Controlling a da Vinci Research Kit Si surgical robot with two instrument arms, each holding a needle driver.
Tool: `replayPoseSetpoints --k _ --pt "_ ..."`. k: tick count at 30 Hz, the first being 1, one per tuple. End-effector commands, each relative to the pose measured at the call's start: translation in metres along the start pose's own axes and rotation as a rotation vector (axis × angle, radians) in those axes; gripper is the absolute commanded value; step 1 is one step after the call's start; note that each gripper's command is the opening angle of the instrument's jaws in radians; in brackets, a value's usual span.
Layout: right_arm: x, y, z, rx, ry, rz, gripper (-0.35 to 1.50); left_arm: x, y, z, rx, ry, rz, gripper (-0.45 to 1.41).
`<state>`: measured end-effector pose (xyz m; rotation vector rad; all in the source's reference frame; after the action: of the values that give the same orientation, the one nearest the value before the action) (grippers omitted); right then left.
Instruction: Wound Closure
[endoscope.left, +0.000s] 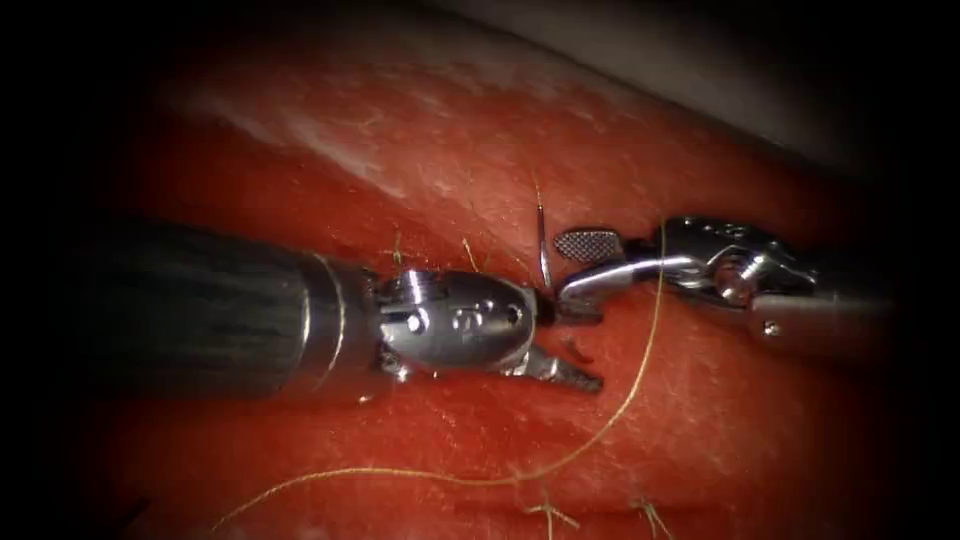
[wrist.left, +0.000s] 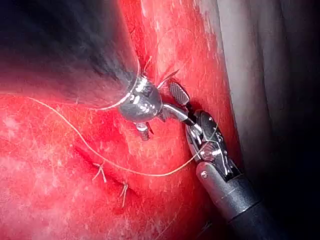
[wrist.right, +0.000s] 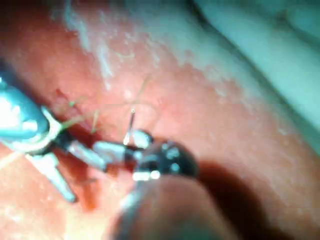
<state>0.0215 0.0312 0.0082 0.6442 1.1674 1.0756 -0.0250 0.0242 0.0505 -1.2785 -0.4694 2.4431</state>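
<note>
The curved needle (endoscope.left: 543, 250) stands upright between the two tools' tips, its lower end going down into the tissue (endoscope.left: 430, 150); where it enters is hidden. The needle (wrist.right: 130, 124) is gripped by neither tool. My left tool (endoscope.left: 568, 340) reaches in from the left with its jaws spread wide and empty, astride the needle's dark tip coming out of the tissue (endoscope.left: 575, 346). My right tool (endoscope.left: 578, 268) is open too, its ridged upper jaw just right of the needle. Golden thread (endoscope.left: 628, 400) drapes over the right tool and trails down and left across the tissue. The left tool (wrist.left: 150, 122) and right tool (wrist.left: 176, 102) nearly touch.
Short cut ends of thread (endoscope.left: 548, 514) from finished stitches stick up near the picture's lower edge, and more ends (endoscope.left: 468, 254) above the left tool. Two stitches (wrist.left: 98, 172) cross the closed cut. The tissue is red. A pale cloth edge (endoscope.left: 720, 70) lies behind.
</note>
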Motion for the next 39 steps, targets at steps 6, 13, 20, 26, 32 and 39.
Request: replayPoseSetpoints --k 6,13,20,26,32,39 --pt "-0.0001 -0.0001 0.0005 0.001 0.003 -0.001 1.38 -0.0008 0.0009 0.0000 0.007 0.022 -0.022 -0.35" --pt "-0.0007 -0.0010 -0.0008 0.005 -0.008 -0.001 1.35 0.0000 0.0000 -0.0020 0.069 0.040 -0.177 -0.35" --pt "-0.0010 -0.0022 -0.0028 0.001 -0.037 0.000 1.31 0.0014 0.0006 -0.0035 -0.094 0.093 -0.276 -0.35" --pt "-0.0013 -0.0036 -0.0040 0.022 -0.074 -0.003 1.31 0.0025 0.0011 -0.0059 -0.336 0.187 -0.507 -0.35" --pt "-0.0016 -0.0045 -0.0045 0.027 -0.121 -0.022 1.31 0.0035 0.0005 -0.0080 -0.480 0.261 -0.612 -0.35" --pt "-0.0014 -0.0050 -0.0050 0.031 -0.127 -0.054 1.31 0.0056 0.0000 -0.0117 -0.540 0.314 -0.585 -0.35"
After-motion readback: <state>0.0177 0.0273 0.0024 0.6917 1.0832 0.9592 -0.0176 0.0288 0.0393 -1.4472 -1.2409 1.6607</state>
